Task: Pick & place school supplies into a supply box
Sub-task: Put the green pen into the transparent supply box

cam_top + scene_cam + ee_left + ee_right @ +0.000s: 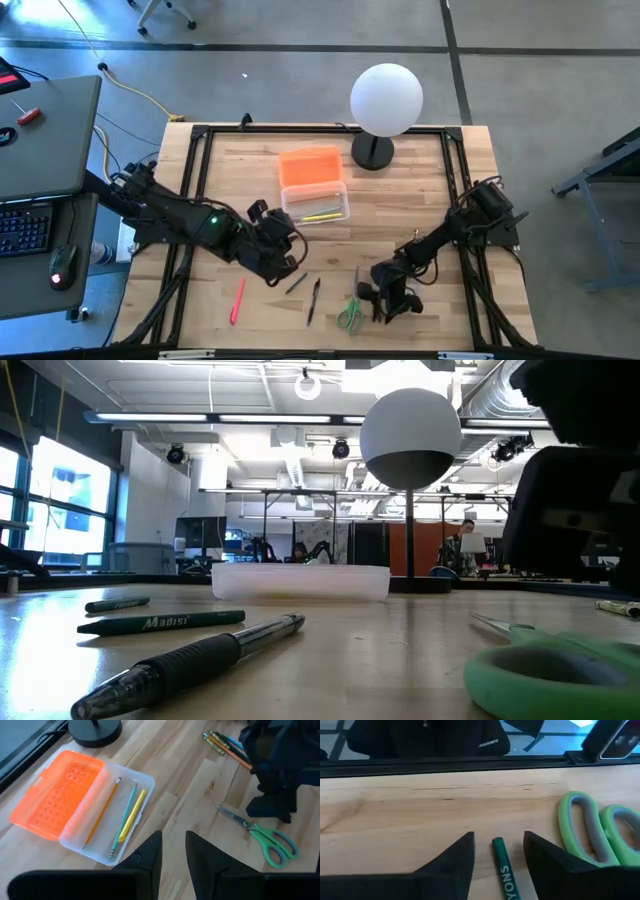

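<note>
The right tool (497, 857) hangs low over the wooden counter (400, 200), its two fingers apart and straddling a green crayon (501, 865) that lies between them, just beside the green-handled scissors (592, 827). The crayon's long axis runs straight in line with the opening of the tool, its blunt end pointing out past the fingertips, so a squeeze would seem to catch it across its width. The fingers do not yet touch it, as far as the right wrist view shows.

The supply box (315, 203) sits well apart from the scissors, toward the white globe lamp (385, 100), its orange lid (309, 166) folded back flat and its clear tray already holding a pencil (102, 812), a teal pencil (124, 820) and a yellow pen (132, 815).

The left tool (172, 852) hovers nearer the box than the right one, fingers slightly parted and empty. Between it and the scissors lie two dark pens, with a pink-red marker (237, 300) off to their left in the high view. More pencils (227, 747) lie bundled beyond the scissors.
</note>
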You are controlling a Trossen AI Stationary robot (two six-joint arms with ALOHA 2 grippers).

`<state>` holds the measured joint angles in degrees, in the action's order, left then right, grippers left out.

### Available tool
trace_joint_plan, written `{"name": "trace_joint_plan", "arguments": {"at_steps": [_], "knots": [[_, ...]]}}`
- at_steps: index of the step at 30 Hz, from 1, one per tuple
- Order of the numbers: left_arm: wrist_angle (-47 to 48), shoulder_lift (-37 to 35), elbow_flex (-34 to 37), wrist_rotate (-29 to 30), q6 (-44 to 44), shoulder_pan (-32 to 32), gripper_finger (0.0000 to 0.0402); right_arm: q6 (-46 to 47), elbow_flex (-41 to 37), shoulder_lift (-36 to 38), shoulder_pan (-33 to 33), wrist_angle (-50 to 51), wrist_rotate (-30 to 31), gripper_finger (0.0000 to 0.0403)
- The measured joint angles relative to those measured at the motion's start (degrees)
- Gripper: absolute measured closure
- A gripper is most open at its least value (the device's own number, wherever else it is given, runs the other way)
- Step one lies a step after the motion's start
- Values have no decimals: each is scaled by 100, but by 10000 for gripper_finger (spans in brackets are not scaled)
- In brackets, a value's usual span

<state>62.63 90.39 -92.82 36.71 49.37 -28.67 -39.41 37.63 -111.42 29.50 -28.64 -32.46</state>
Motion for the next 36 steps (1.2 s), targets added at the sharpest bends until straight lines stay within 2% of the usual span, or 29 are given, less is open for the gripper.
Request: {"name": "trace_joint_plan", "arguments": {"at_steps": [5,10,14,17,22,26,29,32,36], "knots": [[2,-2,0,24,45,-108,284,-41,4,-138,-95,45,-354,324],[2,-2,0,35,47,-100,284,-31,-2,-147,-251,-43,-429,392],[2,-1,0,56,47,-100,284,60,-33,-166,-377,-551,-510,381],[2,0,0,55,47,-100,284,-140,-31,-41,-499,-825,-471,387],[2,0,0,137,47,-100,284,-446,-28,614,-873,-418,38,392],[4,0,0,333,45,-100,284,-844,-30,1345,-1331,-69,186,392],[2,0,0,542,51,-100,284,-1243,0,1759,-1781,-240,828,398],[-8,-1,0,853,69,-98,284,-981,243,1843,-2314,-619,1746,395],[-2,-1,0,1261,59,-95,284,3,991,1403,-3047,-743,1962,394]]}}
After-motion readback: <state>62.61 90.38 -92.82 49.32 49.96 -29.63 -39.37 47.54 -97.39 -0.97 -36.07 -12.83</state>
